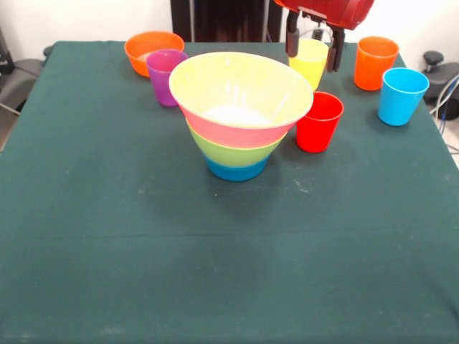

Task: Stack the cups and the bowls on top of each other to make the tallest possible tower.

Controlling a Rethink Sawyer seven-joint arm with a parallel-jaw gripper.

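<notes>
A tower of nested bowls stands mid-table: a blue bowl [237, 170] at the base, then green [231, 150], pink [228, 130] and a wide pale-yellow bowl [240, 89] on top. My gripper [313, 61] hangs at the far side, open, with a finger on each side of the yellow cup [310, 64]. The cup stands upright on the table. A red cup [319, 120] stands just right of the tower, and a purple cup [166, 75] just left of it. Farther right are an orange cup [375, 62] and a light blue cup [402, 95].
A small orange bowl [153, 50] sits at the far left behind the purple cup. The green tablecloth [229, 272] stretches bare toward the front edge. Chairs and cables show beyond the table's sides.
</notes>
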